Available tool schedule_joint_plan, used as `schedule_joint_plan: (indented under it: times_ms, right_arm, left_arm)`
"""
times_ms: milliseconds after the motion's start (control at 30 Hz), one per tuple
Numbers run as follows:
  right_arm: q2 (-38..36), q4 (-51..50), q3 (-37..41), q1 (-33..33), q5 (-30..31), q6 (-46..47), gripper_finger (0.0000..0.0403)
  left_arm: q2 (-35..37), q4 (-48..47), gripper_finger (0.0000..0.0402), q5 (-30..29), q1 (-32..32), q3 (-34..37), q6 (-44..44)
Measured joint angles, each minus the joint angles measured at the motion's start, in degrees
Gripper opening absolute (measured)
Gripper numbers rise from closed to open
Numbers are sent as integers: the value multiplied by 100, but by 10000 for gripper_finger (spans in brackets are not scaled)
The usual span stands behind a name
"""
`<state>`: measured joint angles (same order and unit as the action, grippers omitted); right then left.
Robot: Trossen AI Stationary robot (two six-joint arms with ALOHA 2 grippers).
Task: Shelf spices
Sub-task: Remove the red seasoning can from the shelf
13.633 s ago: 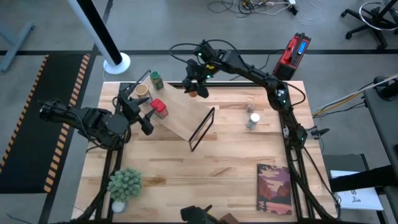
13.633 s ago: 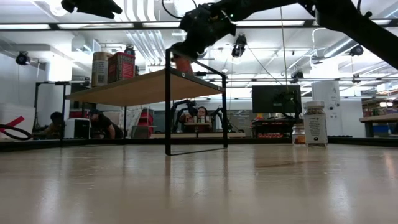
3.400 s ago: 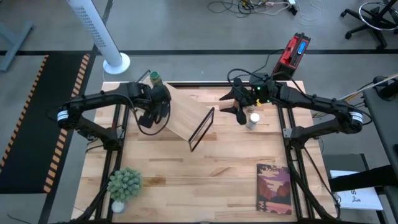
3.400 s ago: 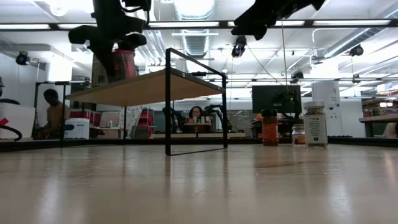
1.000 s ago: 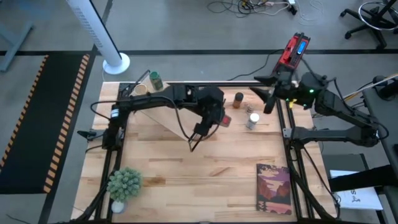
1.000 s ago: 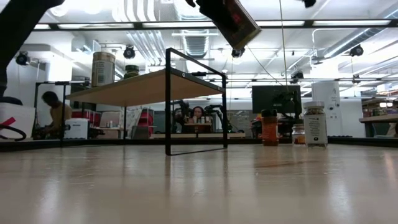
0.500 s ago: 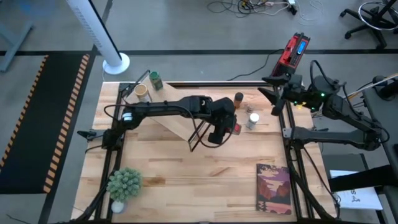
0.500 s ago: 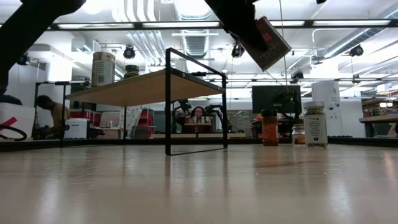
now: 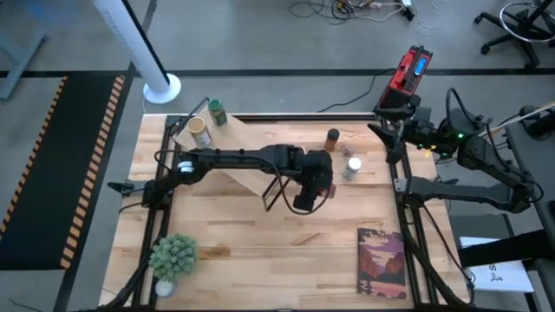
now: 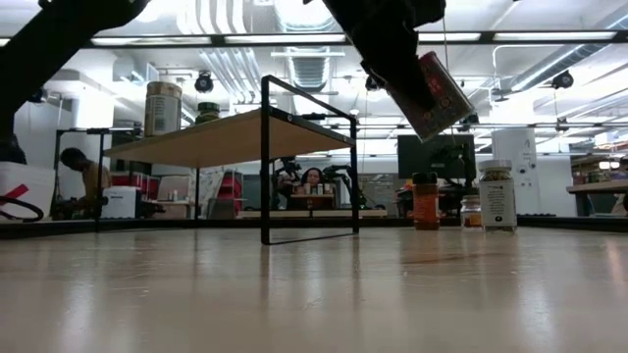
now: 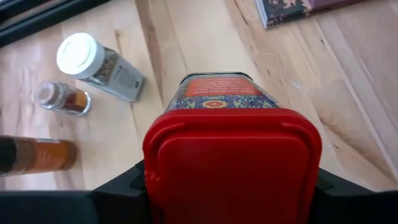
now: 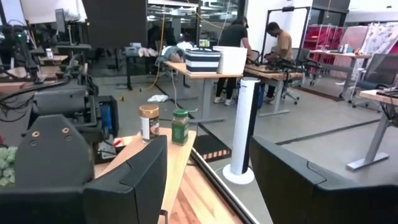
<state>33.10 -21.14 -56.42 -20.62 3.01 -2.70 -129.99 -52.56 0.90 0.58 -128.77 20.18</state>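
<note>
At centre frame of the high view, we find the left claw closed on the red boxy tin, holding it off the bench just right of the shelf's black metal frame. Our low view shows the red boxy tin tilted, upper right of centre, well above the bench surface and clear of the shelf. From the left wrist view, we note three spices standing or lying on the bench beyond the tin: the white-lidded jar, the small silvery-topped jar and the dark-lidded brown jar.

Outward from there, the green-lidded jar and the tan-topped jar stand on the shelf's far end, at upper left of the high view. The right claw waits at the right edge of the bench, jaws parted and empty as its own wrist view shows.

We judge the step in hand to be the carrying of one spice container. Given the task, the next move calls for bringing the tin over the open bench, righting it from its tilt, lowering it onto a bare stretch of bench clear of the three jars, then releasing.
</note>
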Motion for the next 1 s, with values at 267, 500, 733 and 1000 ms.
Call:
schedule_joint_plan:
  times_ms: [267, 500, 733, 1000]
  right_arm:
    - [31, -5, 0, 0, -2, -33, 204]
    - [35, 1, 0, 0, -4, -33, 204]
    - [48, -1, 16, 0, -7, -35, 204]
    - [88, -1, 24, 0, -7, -92, 204]
  left_arm:
    - [2, -99, 197, -10, -133, 77, -229]
    - [4, -108, 197, 14, -297, 534, -233]
    - [4, -105, 197, 14, -468, 962, -233]
    - [4, -163, 197, 33, -732, 1272, -222]
